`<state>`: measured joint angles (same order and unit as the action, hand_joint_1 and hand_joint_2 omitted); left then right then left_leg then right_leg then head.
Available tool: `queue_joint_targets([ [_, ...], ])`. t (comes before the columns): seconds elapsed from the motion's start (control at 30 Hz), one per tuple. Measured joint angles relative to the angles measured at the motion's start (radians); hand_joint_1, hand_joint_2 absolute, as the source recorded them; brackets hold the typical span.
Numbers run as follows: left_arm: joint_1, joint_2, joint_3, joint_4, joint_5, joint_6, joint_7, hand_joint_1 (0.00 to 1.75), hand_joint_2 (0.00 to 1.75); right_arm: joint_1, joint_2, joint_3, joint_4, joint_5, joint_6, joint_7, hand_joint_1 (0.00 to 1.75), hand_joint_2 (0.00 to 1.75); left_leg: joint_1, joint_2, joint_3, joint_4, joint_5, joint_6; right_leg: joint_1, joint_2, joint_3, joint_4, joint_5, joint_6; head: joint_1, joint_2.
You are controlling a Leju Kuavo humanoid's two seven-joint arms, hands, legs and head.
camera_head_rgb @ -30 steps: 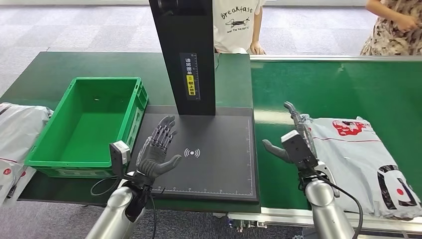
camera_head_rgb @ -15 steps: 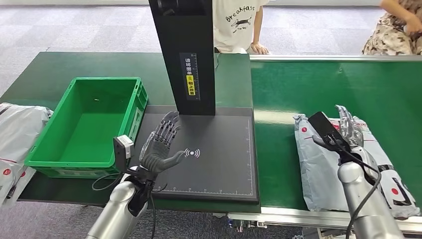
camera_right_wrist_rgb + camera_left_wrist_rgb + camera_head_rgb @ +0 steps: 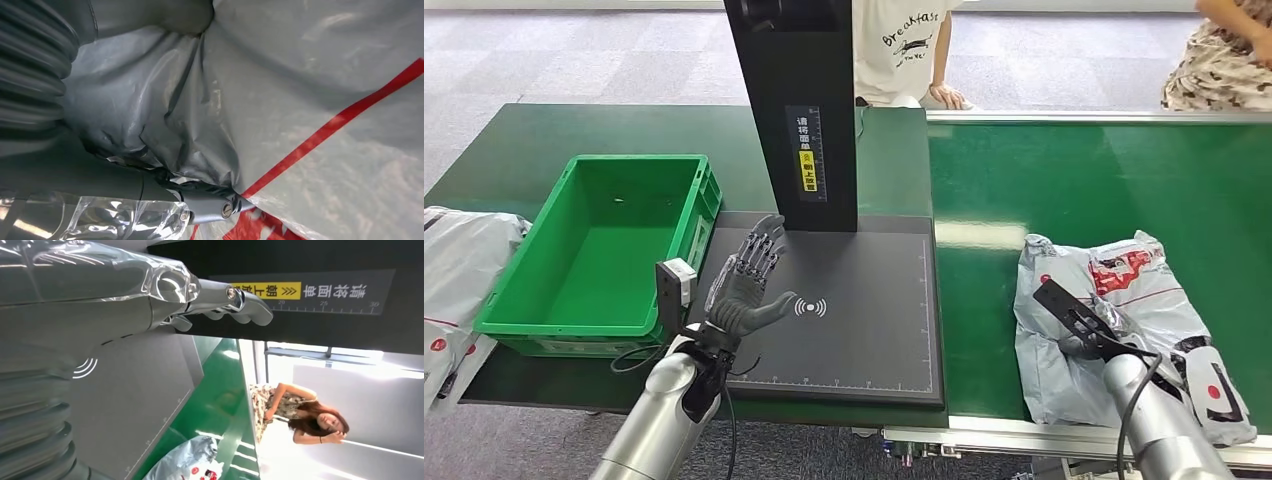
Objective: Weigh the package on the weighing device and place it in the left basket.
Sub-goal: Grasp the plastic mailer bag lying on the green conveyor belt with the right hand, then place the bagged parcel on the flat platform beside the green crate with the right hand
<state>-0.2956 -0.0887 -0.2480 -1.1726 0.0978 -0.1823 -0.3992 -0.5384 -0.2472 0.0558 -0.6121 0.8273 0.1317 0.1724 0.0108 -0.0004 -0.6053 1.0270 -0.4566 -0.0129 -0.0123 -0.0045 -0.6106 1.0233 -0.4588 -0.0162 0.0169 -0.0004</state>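
A: On the belt (image 3: 1064, 170), right side: package (image 3: 1124, 330), grey crinkled plastic mailer with red print, bunched up.
B: Right hand (image 3: 1092, 330)?
A: Fingers dug into the film, pinching folds, gripping it. Half a second ago it lay flatter with the hand above; now it's scrunched.
B: Left hand (image 3: 746, 285)?
A: Fingers spread, holding nothing, over the flat matte black scale (image 3: 864, 320). About the same place as before.
B: Basket (image 3: 604, 250)?
A: Green ribbed plastic crate, left of the scale.
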Motion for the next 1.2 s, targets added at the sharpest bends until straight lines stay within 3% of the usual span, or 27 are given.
queue_joint_targets([
  [0.27, 0.004, -0.001, 0.0, 0.004, 0.002, 0.002, 0.011, 0.0, 1.75, 0.026, -0.009, -0.004, -0.031, 0.001, -0.018, 0.016, 1.75, 1.75, 0.0, 0.0, 0.004, 0.0, -0.001, 0.002, 0.0, 0.0, 0.005, -0.001, -0.001, 0.001, 0.0, 0.0],
  [0.57, 0.033, -0.001, 0.0, -0.002, 0.002, 0.014, 0.014, 0.0, 1.75, 0.108, 0.002, -0.053, -0.177, -0.002, -0.14, -0.015, 1.75, 1.75, 0.0, -0.001, 0.003, 0.0, -0.002, 0.003, 0.0, -0.002, 0.006, -0.001, -0.001, 0.001, 0.0, 0.0],
  [0.67, 0.043, -0.002, 0.002, -0.017, -0.014, 0.055, -0.004, 0.0, 1.75, 0.143, 0.015, -0.08, -0.252, -0.034, -0.215, -0.09, 1.75, 1.75, 0.0, -0.001, 0.002, 0.0, -0.002, 0.003, 0.0, -0.002, 0.005, -0.001, -0.001, 0.001, 0.0, 0.0],
  [0.97, 0.061, -0.021, 0.016, -0.082, -0.132, 0.291, -0.112, 0.0, 1.75, 0.228, 0.08, -0.124, -0.591, -0.176, -0.418, -0.428, 1.75, 1.75, 0.0, -0.001, 0.002, 0.0, -0.002, 0.003, 0.0, -0.001, 0.004, 0.0, -0.001, 0.002, 0.0, 0.0],
  [1.1, 0.061, -0.027, 0.017, -0.09, -0.148, 0.337, -0.149, 0.0, 1.75, 0.231, 0.105, -0.099, -0.706, -0.25, -0.382, -0.536, 1.75, 1.75, 0.0, -0.001, 0.001, 0.0, -0.002, 0.003, 0.0, -0.001, 0.004, 0.0, -0.001, 0.002, 0.0, 0.0],
  [1.2, 0.06, -0.028, 0.017, -0.09, -0.15, 0.356, -0.172, 0.0, 1.75, 0.219, 0.118, -0.052, -0.745, -0.288, -0.304, -0.561, 1.75, 1.75, 0.0, 0.0, 0.001, 0.0, -0.002, 0.003, 0.0, -0.001, 0.004, 0.0, -0.001, 0.002, 0.0, 0.0],
])
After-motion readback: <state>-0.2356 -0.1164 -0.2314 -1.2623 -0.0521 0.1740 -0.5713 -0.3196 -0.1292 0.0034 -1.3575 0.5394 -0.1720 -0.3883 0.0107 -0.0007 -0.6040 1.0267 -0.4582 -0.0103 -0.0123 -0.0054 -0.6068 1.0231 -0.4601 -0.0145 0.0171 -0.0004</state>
